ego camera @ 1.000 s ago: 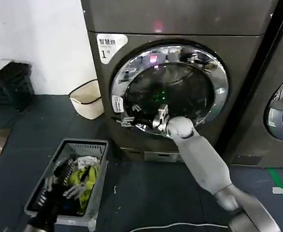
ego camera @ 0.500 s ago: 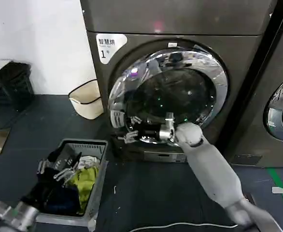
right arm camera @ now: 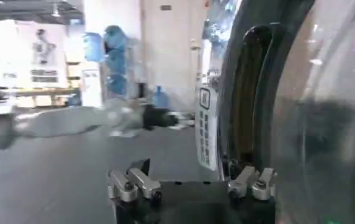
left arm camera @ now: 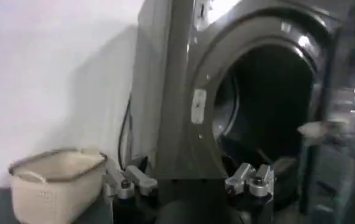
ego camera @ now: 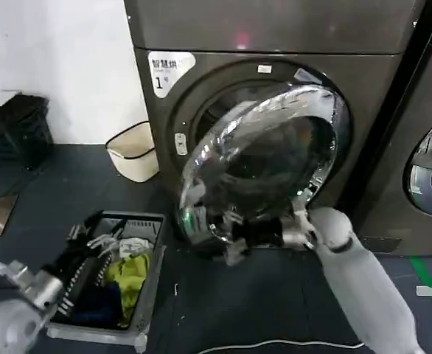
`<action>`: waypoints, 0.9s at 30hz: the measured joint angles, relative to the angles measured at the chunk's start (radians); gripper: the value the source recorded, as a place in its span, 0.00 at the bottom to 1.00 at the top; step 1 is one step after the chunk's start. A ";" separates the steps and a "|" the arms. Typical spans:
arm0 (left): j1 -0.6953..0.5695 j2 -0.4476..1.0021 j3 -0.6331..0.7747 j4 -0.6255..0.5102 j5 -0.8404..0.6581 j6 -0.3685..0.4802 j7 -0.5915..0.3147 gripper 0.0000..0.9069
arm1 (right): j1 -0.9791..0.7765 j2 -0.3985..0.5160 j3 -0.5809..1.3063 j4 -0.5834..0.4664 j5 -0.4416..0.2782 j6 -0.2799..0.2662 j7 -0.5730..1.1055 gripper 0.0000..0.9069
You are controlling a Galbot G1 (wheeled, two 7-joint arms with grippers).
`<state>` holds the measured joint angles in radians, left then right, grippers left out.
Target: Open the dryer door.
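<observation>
Dark floor; right gripper (ego camera: 234, 236) spread at half-open dryer door (ego camera: 264, 158); left wrist view: drum opening (left arm camera: 265, 109); left gripper (left arm camera: 186, 181) spread.

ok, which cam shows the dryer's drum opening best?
Left wrist view: it looks straight into the dark drum opening past the open dryer door. In the head view the swung door covers most of it. The right wrist view shows the door's edge instead.

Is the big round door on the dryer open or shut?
Open, partway. The dryer door swings out from the dryer, baring the dark drum opening. The right gripper is at its lower edge.
</observation>
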<state>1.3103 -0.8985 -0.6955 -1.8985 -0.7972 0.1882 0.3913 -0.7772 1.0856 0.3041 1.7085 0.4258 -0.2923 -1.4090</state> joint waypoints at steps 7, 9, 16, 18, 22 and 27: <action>-0.183 0.081 0.213 0.114 -0.017 0.010 0.067 1.00 | -0.141 -0.020 0.183 0.086 0.018 0.065 -0.048 1.00; -0.234 0.093 0.287 0.143 -0.021 -0.004 0.106 1.00 | -0.186 -0.019 0.249 0.103 0.023 0.086 -0.049 1.00; -0.408 0.052 0.517 0.196 -0.068 -0.042 0.139 1.00 | -0.347 0.026 0.528 0.107 0.050 0.135 -0.052 1.00; -0.455 0.028 0.571 0.199 -0.078 -0.050 0.150 1.00 | -0.386 0.050 0.627 0.117 0.039 0.140 -0.051 1.00; -0.549 -0.001 0.690 0.200 -0.095 -0.064 0.201 1.00 | -0.450 0.097 0.805 0.142 0.022 0.145 -0.018 1.00; -0.639 -0.019 0.807 0.198 -0.120 -0.061 0.240 1.00 | -0.519 0.159 1.040 0.177 0.077 0.199 0.158 1.00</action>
<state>0.6715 -0.9177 0.1118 -1.7009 -0.9169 0.1274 0.6313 -1.2966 1.2446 1.3440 1.8850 0.5026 -0.0935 -1.2512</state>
